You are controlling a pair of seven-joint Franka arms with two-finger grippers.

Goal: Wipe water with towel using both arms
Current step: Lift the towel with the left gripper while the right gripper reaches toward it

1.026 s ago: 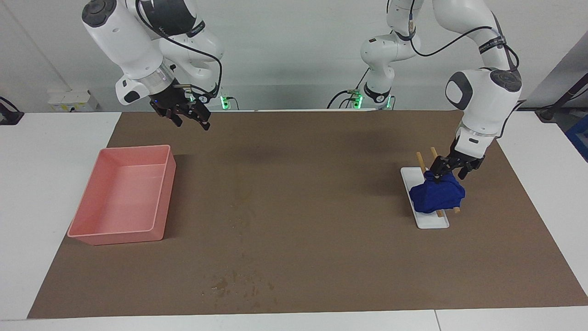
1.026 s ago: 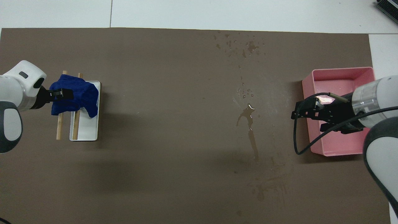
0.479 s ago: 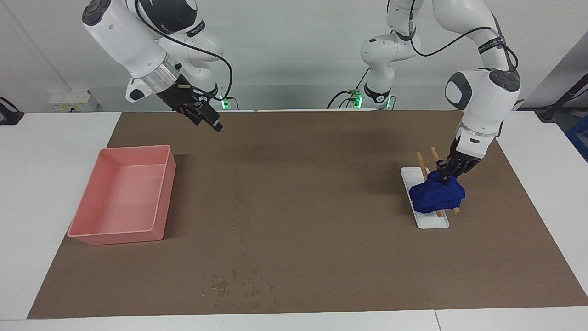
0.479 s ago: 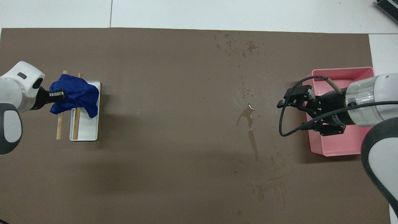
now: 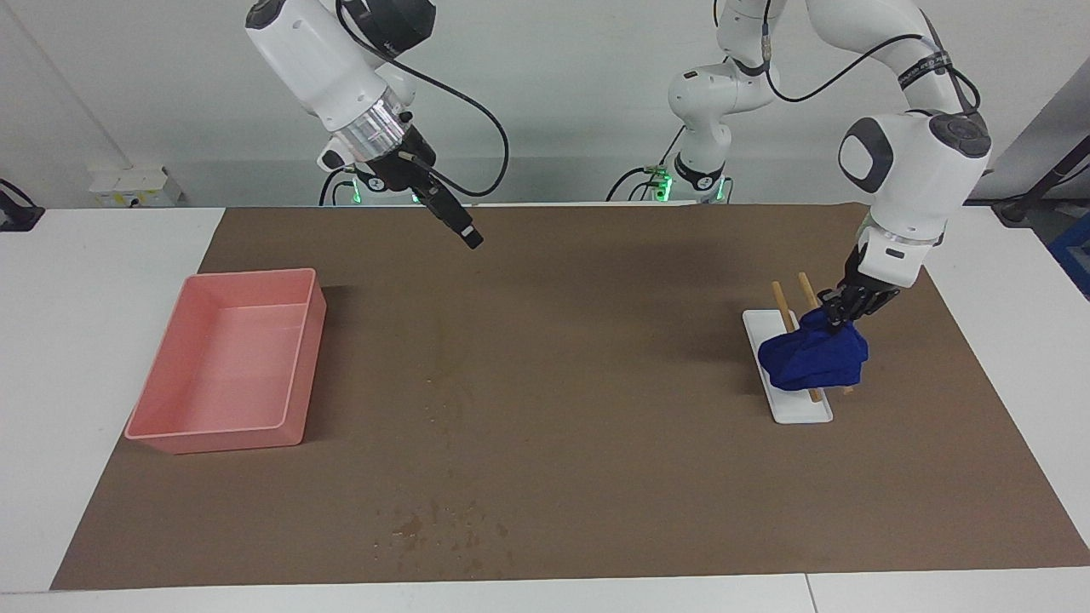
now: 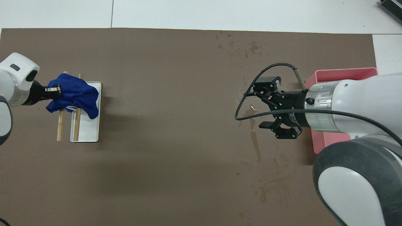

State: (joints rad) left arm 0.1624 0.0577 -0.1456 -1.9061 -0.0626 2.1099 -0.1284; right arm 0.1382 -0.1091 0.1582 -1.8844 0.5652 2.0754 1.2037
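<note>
The deep-blue towel [image 5: 813, 358] [image 6: 78, 97] lies bunched over a small white dish [image 5: 800, 410] [image 6: 86, 133] and two wooden sticks [image 5: 779, 300], toward the left arm's end of the mat. My left gripper [image 5: 839, 311] [image 6: 53, 91] is shut on the towel's upper edge, which it holds a little raised. The water [image 6: 252, 125] [image 5: 444, 409] is a thin glossy streak with small drops around it, mid-mat. My right gripper [image 5: 467, 237] [image 6: 265, 103] hangs open in the air over the water, holding nothing.
A pink tray [image 5: 213, 441] [image 6: 345, 73] stands toward the right arm's end of the mat, partly covered by the right arm in the overhead view. Darker brown stains [image 5: 434, 528] [image 6: 243, 47] mark the mat farther from the robots than the water.
The left gripper has closed on the towel and raised its edge slightly. The right arm has swung away from the pink tray to hang over the water.
</note>
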